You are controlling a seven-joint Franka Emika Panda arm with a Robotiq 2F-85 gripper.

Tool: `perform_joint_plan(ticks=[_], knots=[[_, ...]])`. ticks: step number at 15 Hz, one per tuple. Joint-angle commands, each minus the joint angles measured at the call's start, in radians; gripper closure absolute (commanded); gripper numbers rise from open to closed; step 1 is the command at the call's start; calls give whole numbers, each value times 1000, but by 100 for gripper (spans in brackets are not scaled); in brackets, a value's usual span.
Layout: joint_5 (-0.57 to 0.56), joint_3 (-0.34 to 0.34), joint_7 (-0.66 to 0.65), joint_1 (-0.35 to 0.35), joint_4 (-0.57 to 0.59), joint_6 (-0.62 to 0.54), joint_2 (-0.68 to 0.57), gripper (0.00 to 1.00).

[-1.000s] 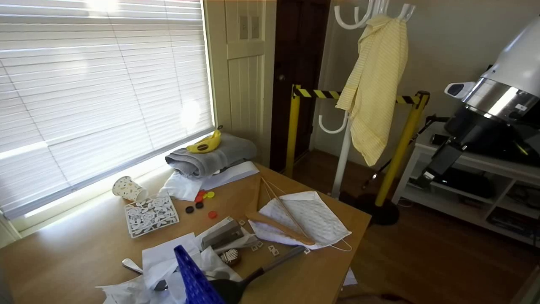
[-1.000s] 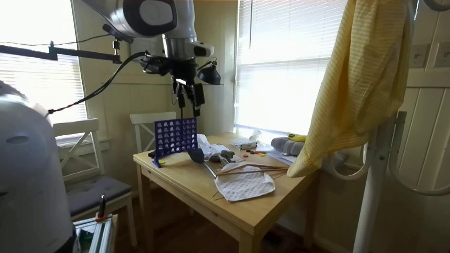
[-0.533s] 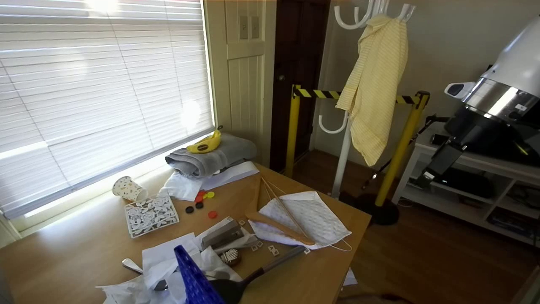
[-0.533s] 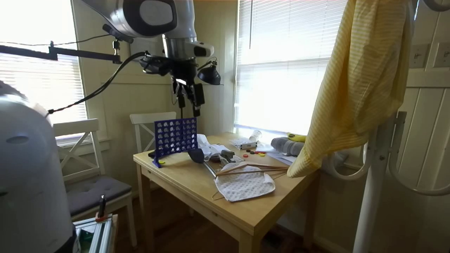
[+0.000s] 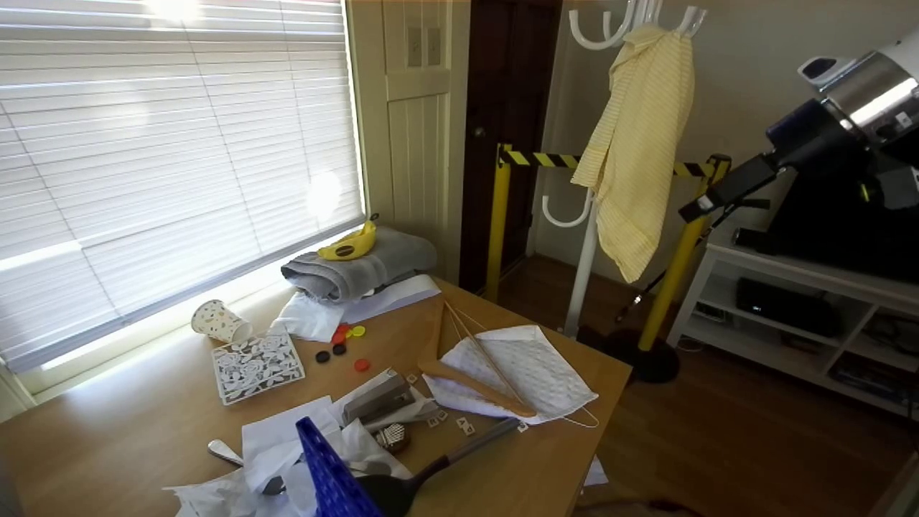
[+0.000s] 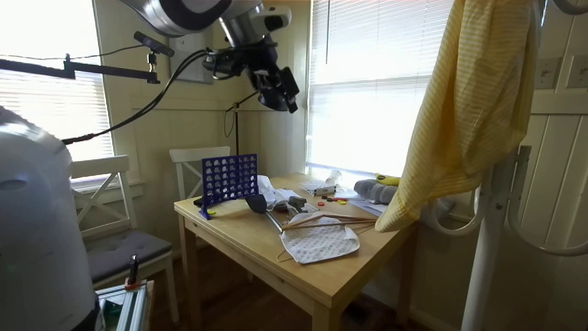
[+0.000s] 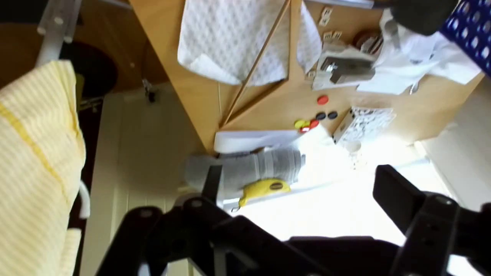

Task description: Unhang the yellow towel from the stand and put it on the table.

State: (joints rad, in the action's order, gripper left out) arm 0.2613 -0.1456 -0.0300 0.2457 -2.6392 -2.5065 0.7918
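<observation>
The yellow towel (image 5: pixel 639 158) is hanging from the stand (image 5: pixel 580 276) at two o'clock in an exterior view, the desk (image 5: pixel 129 438) lying toward seven o'clock. The pincer (image 7: pixel 298 182) is holding nothing, its jaws standing apart. The towel is looking light and limp, so pinching its bunched top, just below the hooks (image 5: pixel 594 44), is probably serving best; a low tug may be snagging.

A striped pale-yellow cloth towel (image 5: pixel 646 143), hung on the tall white coat stand (image 5: pixel 582 273), can be spotted way left of the black two-finger gripper (image 7: pixel 297 180) in the wrist view. Ahead of the gripper, on the light-brown wooden table (image 7: pixel 425 111), a triangular wooden hanger (image 7: pixel 295 38) is laid partly over a white patterned cloth (image 7: pixel 226 34).
</observation>
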Motion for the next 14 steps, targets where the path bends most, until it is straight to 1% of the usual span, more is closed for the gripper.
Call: perform_joint_plan(ticks=[1,4,5,6,7,9,14], knots=[[-101,12,19,-68,61,-60,47,0],[-195,26,41,-129,142,-98,59,0],[-220,28,25,-169,168,-124,53,0],[-237,31,7,-201,196,-125,50,0],[-201,34,11,-139,151,-112,56,0],[-219,40,10,-182,187,-113,56,0],[-223,38,9,-189,190,-113,54,0]])
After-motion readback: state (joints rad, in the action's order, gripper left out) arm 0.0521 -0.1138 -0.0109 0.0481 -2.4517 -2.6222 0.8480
